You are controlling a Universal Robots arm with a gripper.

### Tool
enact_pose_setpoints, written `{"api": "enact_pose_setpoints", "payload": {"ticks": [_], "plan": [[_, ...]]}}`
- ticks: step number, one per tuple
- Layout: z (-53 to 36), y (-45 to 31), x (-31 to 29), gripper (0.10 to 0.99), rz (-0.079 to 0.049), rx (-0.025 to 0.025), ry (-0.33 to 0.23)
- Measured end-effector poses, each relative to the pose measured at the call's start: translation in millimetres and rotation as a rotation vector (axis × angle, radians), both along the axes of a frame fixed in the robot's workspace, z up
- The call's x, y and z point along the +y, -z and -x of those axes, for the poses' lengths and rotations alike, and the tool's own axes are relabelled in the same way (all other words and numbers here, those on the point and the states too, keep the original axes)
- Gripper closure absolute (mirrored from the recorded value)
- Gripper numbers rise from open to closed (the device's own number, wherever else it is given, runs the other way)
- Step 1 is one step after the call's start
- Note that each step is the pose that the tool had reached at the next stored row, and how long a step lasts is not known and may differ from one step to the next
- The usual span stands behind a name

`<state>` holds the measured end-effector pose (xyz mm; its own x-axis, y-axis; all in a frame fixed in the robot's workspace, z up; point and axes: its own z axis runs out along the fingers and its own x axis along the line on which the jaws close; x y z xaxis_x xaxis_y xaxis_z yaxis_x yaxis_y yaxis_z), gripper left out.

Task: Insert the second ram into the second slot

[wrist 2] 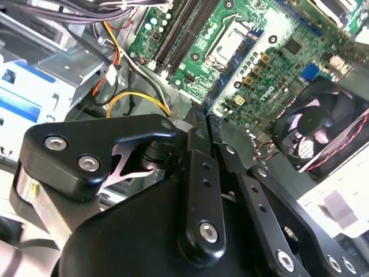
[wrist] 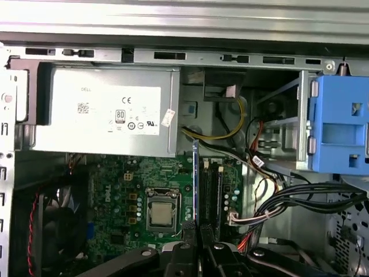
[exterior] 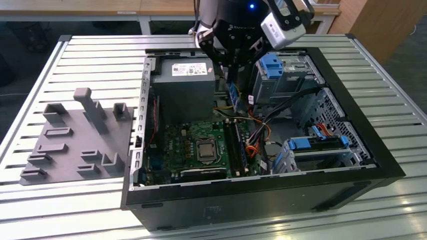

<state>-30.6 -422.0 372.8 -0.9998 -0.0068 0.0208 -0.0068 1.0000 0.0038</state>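
Claw (wrist: 199,235) clamped on the ram (wrist: 196,179), edge-on above the slots (wrist: 217,193), which sit at its six o'clock in the exterior view. Judged step: approach; seating demands square alignment.

likely a robotics lab: an open computer case (exterior: 233,206) on a slatted metal workbench (exterior: 100,55).

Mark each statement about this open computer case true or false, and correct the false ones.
1. The gripper grips the second ram. True.
2. A cooler covers the processor. False: the processor sits bare in its socket.
3. A grey fixture plate lies on the table beside the computer case. True.
4. The power supply lies outside the computer case. False: it is mounted inside the computer case.
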Motion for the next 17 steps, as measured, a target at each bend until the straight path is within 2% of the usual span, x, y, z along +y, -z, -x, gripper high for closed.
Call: {"api": "enact_pose_setpoints", "payload": {"ticks": [3,7,13,15,17], "plan": [[0.0,0.4,0.0,0.945,0.0,-0.0001,0.038],[0.0,2.6,-0.7,0.945,0.001,-0.0012,0.048],[0.0,5.8,-2.4,0.945,0.001,-0.0179,0.048],[0.0,6.3,-2.4,0.945,0.001,-0.0205,0.048],[0.0,6.9,-2.4,0.945,0.001,-0.0206,0.048]]}}
